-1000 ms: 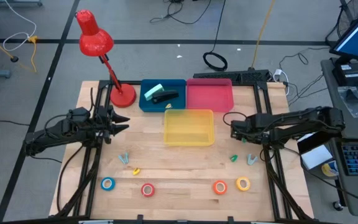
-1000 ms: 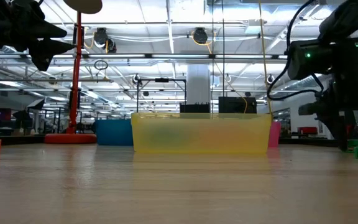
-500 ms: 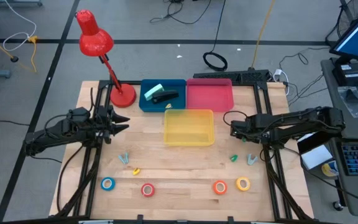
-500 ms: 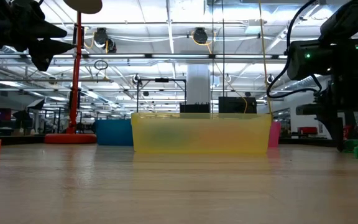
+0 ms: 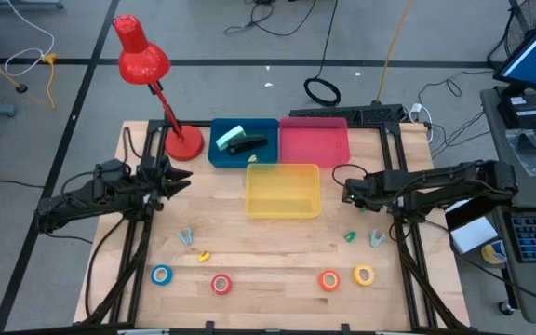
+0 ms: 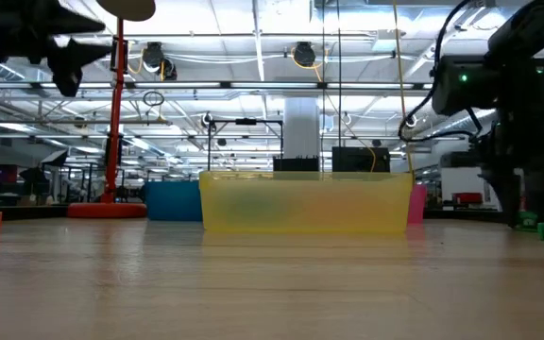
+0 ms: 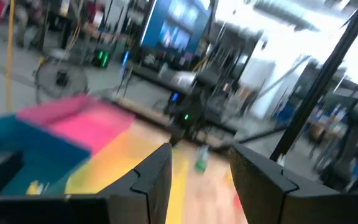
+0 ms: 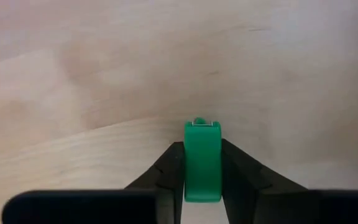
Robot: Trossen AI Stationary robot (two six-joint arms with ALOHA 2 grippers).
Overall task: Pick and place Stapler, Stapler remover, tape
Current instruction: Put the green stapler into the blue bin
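My right gripper [image 8: 202, 168] [image 5: 345, 193] points down at the table, right of the yellow bin [image 5: 283, 191], and is shut on a small green plastic thing [image 8: 202, 158]; stapler or stapler remover, I cannot tell. My left gripper [image 7: 201, 168] [image 5: 182, 180] hovers open and holds nothing, high over the table's left side. A black stapler [image 5: 247, 145] lies in the blue bin [image 5: 244, 142]. Pale stapler removers [image 5: 186, 237] [image 5: 377, 239] and another green piece [image 5: 350, 236] lie on the wood. Blue [image 5: 161, 274], red [image 5: 221, 283], orange [image 5: 329, 279] and yellow [image 5: 364, 274] tape rolls lie flat near the front edge. My right gripper pinches the green thing's two long sides [image 8: 191, 163] between its two fingers. The fingers come from above, pointing almost straight down, and lie along those sides. A small pale tip [image 8: 202, 123] shows at its far end. Whether it still rests on the wood, I cannot tell.
A pink bin [image 5: 314, 141] stands behind the yellow one, beside the blue bin. A red desk lamp [image 5: 182, 141] stands at the far left corner, its head beyond the table. A small yellow piece [image 5: 203, 254] lies left of centre. Bare wood lies between the bins and the tape rolls.
My right gripper has shut on the green thing while moving a little to the left, tipping slightly. My left gripper has tipped its fingers upward and risen a little. Nothing on the table has shifted.
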